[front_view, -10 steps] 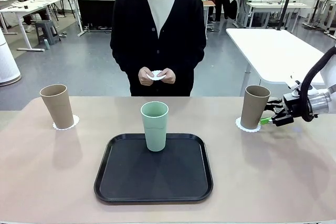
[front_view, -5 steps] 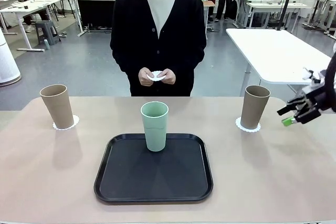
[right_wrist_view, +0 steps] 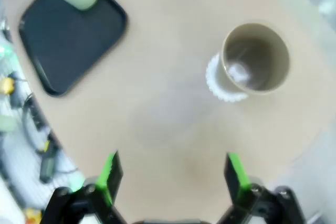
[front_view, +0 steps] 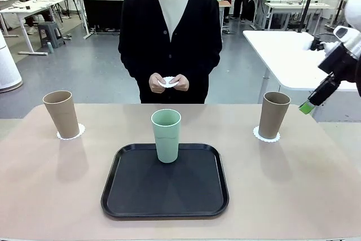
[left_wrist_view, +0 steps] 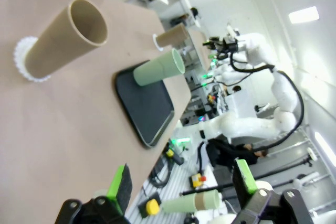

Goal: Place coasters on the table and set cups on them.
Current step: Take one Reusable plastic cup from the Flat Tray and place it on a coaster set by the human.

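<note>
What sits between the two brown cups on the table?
In the front view, the green cup stands between them, on the far end of the black tray.

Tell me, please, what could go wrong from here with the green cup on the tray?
The green cup is tall and narrow, so an off-centre grip might tip it on the tray. The last coaster is in the person's hands, so the cup has no spot on the table yet. The right gripper, open, hangs near the right tan cup and could clip it reaching in.
</note>
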